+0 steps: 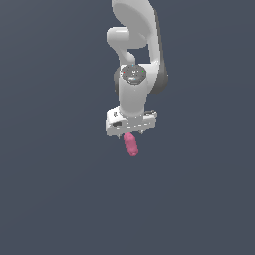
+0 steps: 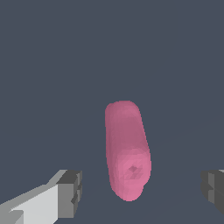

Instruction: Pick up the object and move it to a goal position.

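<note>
The object (image 1: 131, 144) is a small pink, lumpy, elongated blob lying on the flat dark grey surface. In the exterior view it pokes out from just under the white gripper (image 1: 129, 133), which hangs directly over its upper end. In the wrist view the object (image 2: 127, 153) lies lengthwise between the two grey fingertips. One fingertip (image 2: 70, 192) and the other (image 2: 213, 188) stand well apart on either side of it, with gaps to the blob. The gripper (image 2: 142, 190) is open and holds nothing.
The white arm (image 1: 134, 60) rises above the gripper towards the top of the exterior view. The dark grey surface (image 1: 60, 189) is uniform all around, with no other objects, marks or edges showing.
</note>
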You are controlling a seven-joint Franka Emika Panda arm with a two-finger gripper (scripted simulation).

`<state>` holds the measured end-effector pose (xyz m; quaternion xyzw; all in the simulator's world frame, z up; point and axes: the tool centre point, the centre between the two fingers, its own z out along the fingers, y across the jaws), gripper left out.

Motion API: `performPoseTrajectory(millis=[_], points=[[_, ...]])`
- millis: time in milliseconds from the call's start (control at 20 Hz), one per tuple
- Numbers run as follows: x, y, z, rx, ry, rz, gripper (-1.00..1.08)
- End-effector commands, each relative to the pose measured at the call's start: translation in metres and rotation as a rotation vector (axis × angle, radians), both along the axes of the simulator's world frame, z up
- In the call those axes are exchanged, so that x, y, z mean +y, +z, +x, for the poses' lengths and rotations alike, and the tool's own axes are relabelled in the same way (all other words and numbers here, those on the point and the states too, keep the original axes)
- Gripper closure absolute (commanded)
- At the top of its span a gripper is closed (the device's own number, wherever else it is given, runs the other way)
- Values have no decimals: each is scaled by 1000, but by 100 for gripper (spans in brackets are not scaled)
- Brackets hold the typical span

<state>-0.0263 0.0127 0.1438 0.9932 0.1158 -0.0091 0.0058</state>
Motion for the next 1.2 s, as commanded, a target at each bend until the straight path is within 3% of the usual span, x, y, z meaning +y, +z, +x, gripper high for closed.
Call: performPoseTrajectory(millis=[0,600,1150], points=[[1,-1,-1,-7,31,6,-92],[2,-4,-1,-15,66,14,-92],[2,-47,-2,-16,70,14,-92]])
